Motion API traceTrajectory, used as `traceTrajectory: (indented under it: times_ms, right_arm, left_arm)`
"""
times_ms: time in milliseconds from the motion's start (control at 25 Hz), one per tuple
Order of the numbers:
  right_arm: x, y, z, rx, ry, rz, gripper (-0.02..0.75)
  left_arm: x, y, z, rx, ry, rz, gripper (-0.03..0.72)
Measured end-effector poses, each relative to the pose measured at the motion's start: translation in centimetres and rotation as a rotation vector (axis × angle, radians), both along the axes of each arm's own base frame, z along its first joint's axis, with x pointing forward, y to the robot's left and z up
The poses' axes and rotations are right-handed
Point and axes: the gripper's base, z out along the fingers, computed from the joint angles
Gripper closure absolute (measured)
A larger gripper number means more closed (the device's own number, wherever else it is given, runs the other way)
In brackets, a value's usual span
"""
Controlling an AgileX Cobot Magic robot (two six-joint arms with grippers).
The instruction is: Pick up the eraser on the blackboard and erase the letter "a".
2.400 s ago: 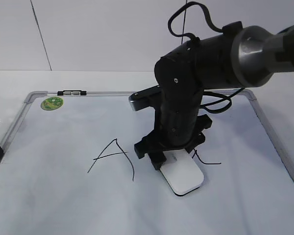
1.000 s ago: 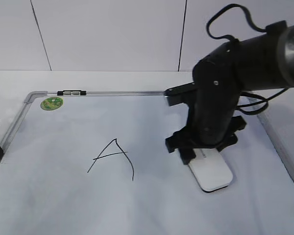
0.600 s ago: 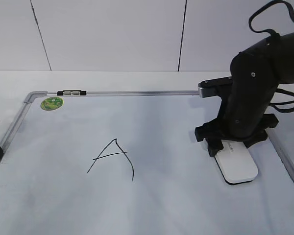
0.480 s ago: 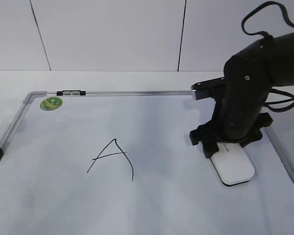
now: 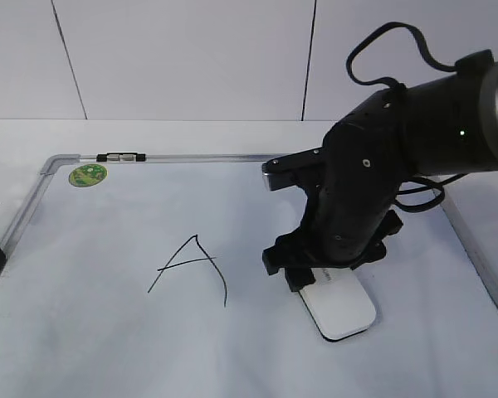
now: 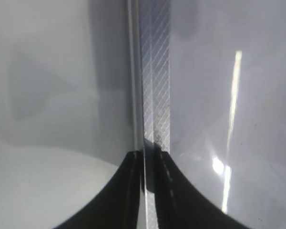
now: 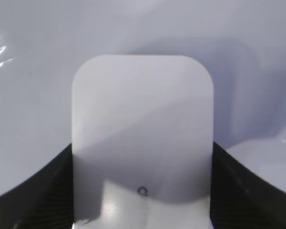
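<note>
The right arm (image 5: 365, 199) is bulky matte black, with looping black cables (image 5: 390, 50).

The white oblong eraser (image 5: 340, 308) with rounded corners lies flat on the whiteboard (image 5: 83, 332), at about 4 o'clock from the board's centre. The grey-framed whiteboard lies flat on the desk.

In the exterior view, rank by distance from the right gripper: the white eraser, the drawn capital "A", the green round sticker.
1. White oblong eraser, clamped in the right gripper.
2. Black capital "A", to its left, mid-board.
3. Green round sticker, at the far-left top corner.
</note>
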Motion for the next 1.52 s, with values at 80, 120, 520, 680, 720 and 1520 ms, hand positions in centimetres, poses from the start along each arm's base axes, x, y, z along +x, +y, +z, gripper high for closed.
traceTrajectory:
  times_ms: [80,120,520,680,720,1520]
  right_arm:
    - [0.8,-1.3,0.0,-0.006,-0.005,-0.043,0.192]
    - [1.4,-2.3,0.0,-0.011,-0.009,-0.070,0.192]
    - [3.8,-7.0,1.1,-0.061,-0.006,-0.207,0.192]
    - [4.4,-6.9,6.3,-0.056,-0.017,-0.232,0.192]
    - [4.4,-6.8,8.0,-0.044,-0.019,-0.227,0.192]
    - [2.9,-11.6,6.7,-0.079,0.104,-0.306,0.193]
  left_arm:
    - [0.0,0.0,0.0,0.000,0.000,0.000,0.620]
    - [0.0,0.0,0.0,0.000,0.000,0.000,0.620]
    - [0.0,0.0,0.0,0.000,0.000,0.000,0.617]
    - [0.0,0.0,0.0,0.000,0.000,0.000,0.613]
    - [0.0,0.0,0.0,0.000,0.000,0.000,0.613]
    - [0.0,0.0,0.0,0.003,0.001,-0.002,0.600]
